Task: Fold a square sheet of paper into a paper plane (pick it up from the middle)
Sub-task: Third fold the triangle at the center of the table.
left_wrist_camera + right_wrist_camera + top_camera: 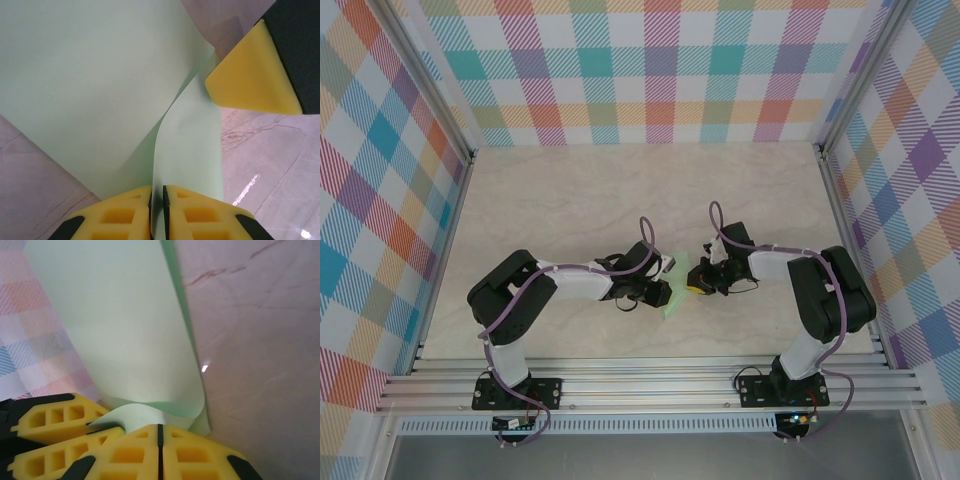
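The square sheet of paper (pixel 678 296), pale mint green, hangs bent between the two grippers just above the table. My left gripper (pixel 665 292) is part open around one of its edges, and the thin sheet (pixel 90 90) runs up from between the yellow fingertips of that gripper (pixel 159 194). My right gripper (pixel 699 284) is shut, with no paper seen between its jaws. A curl of the sheet (pixel 125 325) lies right against the tips of the right gripper (pixel 160 429). The right gripper's yellow finger (pixel 255 75) touches the sheet's fold. The left gripper's fingers (pixel 55 425) appear at the lower left.
The pale marbled tabletop (pixel 620 190) stretches beyond the arms. Checked walls (pixel 650 70) close off the back and both sides. An aluminium rail (pixel 650 385) runs along the near edge by the arm bases.
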`<state>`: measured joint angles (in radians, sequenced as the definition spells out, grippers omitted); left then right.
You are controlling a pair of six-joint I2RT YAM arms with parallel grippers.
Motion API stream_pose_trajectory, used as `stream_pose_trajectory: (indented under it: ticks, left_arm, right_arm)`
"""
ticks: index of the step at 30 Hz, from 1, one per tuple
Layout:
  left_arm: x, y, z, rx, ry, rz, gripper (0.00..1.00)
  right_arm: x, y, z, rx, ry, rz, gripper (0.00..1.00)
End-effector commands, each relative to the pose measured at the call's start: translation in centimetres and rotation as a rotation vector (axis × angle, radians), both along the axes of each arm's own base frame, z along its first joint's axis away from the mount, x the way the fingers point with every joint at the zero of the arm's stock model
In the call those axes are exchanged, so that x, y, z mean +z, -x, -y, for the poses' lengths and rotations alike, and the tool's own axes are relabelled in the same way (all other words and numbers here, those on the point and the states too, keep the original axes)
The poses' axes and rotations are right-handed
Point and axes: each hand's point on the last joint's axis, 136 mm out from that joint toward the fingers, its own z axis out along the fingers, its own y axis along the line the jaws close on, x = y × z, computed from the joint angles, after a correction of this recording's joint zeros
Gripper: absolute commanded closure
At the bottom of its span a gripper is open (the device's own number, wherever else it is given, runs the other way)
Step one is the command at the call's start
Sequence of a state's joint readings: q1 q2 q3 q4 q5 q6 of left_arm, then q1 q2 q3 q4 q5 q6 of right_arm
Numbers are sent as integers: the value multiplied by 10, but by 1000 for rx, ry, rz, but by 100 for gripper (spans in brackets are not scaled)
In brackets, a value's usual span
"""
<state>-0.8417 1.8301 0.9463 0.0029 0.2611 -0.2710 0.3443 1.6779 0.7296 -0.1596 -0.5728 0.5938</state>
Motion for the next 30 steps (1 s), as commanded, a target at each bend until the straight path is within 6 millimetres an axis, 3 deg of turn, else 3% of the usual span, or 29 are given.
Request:
stream_pose_trajectory:
  ticks: [1,7,17,30]
  left_arm:
    - [-31,7,-20,10,-108,-49,84]
    - [-31,7,-20,10,-109,-50,84]
    - [-32,8,-21,8,-109,-56,84]
    - [-32,8,-20,4,-108,-55,84]
  right_arm:
    - [-12,-5,7,4,69,4,92]
    - [-26,1,22,-3,161,-21,93]
    - [15,-14,8,-8,71,68,93]
    - [-19,-9,22,-8,184,-2,93]
